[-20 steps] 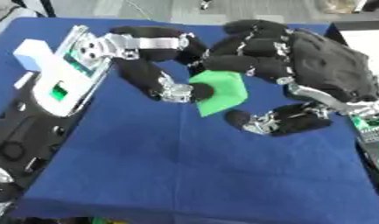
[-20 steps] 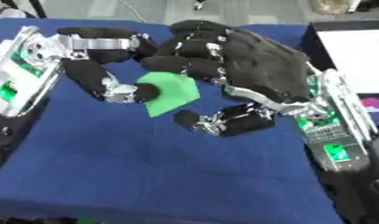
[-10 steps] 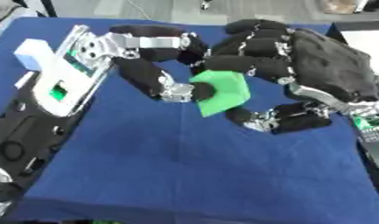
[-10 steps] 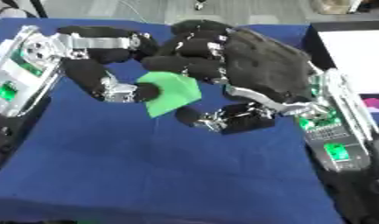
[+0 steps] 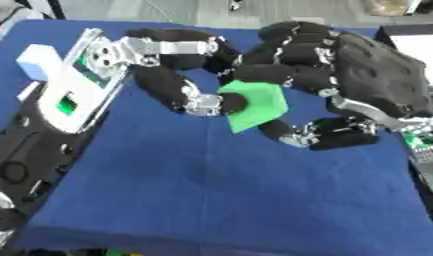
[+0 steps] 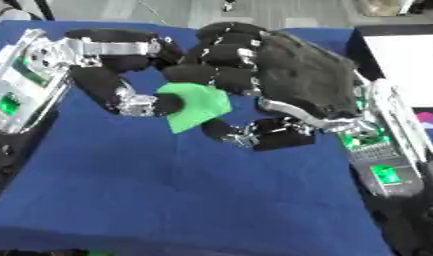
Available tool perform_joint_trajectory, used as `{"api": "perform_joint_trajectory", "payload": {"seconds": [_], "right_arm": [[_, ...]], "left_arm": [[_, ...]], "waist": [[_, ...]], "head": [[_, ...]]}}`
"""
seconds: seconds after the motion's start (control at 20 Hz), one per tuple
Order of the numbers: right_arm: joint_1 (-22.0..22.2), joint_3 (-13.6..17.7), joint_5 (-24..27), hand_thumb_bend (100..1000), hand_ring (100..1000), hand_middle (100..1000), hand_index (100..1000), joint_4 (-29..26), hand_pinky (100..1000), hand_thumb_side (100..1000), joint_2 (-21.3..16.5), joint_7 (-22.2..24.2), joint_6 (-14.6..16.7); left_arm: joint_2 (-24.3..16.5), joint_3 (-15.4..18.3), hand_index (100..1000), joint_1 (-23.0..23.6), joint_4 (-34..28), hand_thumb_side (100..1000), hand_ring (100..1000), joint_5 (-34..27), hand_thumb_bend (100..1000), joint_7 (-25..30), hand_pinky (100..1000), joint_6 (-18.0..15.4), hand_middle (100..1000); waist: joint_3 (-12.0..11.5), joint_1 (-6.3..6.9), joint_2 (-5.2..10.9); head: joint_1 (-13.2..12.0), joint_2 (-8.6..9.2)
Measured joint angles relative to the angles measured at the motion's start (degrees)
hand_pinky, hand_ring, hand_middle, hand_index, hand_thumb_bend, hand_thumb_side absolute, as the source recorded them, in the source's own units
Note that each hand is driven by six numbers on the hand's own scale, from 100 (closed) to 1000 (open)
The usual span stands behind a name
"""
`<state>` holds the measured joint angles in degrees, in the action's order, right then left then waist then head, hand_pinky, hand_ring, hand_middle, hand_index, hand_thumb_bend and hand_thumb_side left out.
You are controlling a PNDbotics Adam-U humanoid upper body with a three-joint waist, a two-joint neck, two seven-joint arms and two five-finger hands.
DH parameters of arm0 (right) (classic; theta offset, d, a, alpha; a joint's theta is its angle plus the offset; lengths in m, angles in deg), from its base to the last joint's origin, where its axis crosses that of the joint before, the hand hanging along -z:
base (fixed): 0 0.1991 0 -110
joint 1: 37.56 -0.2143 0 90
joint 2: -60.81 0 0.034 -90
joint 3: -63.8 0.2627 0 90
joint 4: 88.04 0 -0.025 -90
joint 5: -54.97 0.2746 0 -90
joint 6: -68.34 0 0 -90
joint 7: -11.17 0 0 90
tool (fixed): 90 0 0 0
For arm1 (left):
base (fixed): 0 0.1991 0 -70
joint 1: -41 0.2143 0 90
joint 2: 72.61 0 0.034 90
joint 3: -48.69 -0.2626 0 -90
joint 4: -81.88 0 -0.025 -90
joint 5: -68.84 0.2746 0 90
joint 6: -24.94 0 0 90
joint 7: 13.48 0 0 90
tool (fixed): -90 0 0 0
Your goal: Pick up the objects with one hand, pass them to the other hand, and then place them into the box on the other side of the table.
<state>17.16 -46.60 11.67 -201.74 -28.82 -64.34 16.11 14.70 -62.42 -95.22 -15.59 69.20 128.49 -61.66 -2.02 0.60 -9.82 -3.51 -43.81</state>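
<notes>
A green block (image 5: 259,102) hangs above the blue table (image 5: 237,200), held between both hands. My left hand (image 5: 167,87) reaches in from the left, its fingers curled against the block's left side. From the right, my right hand (image 5: 377,85) holds the block: its fingers curl over the top edge and its thumb (image 5: 333,135) sits under the lower right corner. Much of the block's right half is in plain view below the right hand's fingers. A white box (image 6: 403,50) with a dark rim stands at the far right.
A pale blue block (image 5: 36,60) shows at the far left beside my left forearm (image 5: 62,100). My right forearm (image 6: 386,160) runs down the right edge. Bare blue cloth lies below the hands, toward the near edge.
</notes>
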Motion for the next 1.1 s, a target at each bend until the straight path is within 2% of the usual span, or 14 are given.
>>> {"api": "perform_joint_trajectory", "payload": {"seconds": [0.1,0.15,0.25,0.4,0.55,1.1], "right_arm": [[0.04,-0.01,-0.03,130,740,546,891,0.00,823,100,0.00,-0.52,-0.45],[0.09,-0.02,-0.03,108,711,499,874,0.00,795,100,0.00,-0.98,-0.77],[0.31,-0.11,-0.03,100,697,488,869,0.00,784,100,-0.01,-2.09,-1.43],[0.47,-0.19,-0.07,100,692,485,866,0.00,786,100,-0.05,-3.84,-2.09],[0.48,-0.43,-0.34,100,691,485,866,0.00,788,100,-0.17,-5.00,-2.35],[0.49,-0.46,-0.28,100,688,480,866,0.00,788,100,-0.19,-5.85,-2.13]], "left_arm": [[0.00,0.02,629,0.00,-0.01,619,494,-0.02,116,-0.03,670,0.03,399],[0.00,0.04,641,0.00,-0.01,654,500,-0.02,147,-0.05,671,0.05,410],[-0.01,0.07,658,0.00,-0.01,683,508,-0.02,173,-0.06,674,0.05,431],[-0.01,0.12,687,0.00,0.03,731,526,0.04,225,-0.07,681,0.04,466],[-0.01,0.19,731,0.04,0.39,798,571,0.20,326,-0.11,697,-0.11,519],[0.05,0.06,812,0.37,3.01,918,656,0.54,449,0.02,737,-0.71,647]], "waist": [[0.03,0.00,0.00],[0.04,0.00,0.00],[0.05,0.00,0.00],[0.07,0.01,0.00],[0.09,0.01,0.00],[0.17,0.00,0.00]], "head": [[-0.02,0.00],[-0.02,0.00],[-0.02,0.00],[-0.02,0.00],[-0.02,0.00],[-0.03,0.00]]}}
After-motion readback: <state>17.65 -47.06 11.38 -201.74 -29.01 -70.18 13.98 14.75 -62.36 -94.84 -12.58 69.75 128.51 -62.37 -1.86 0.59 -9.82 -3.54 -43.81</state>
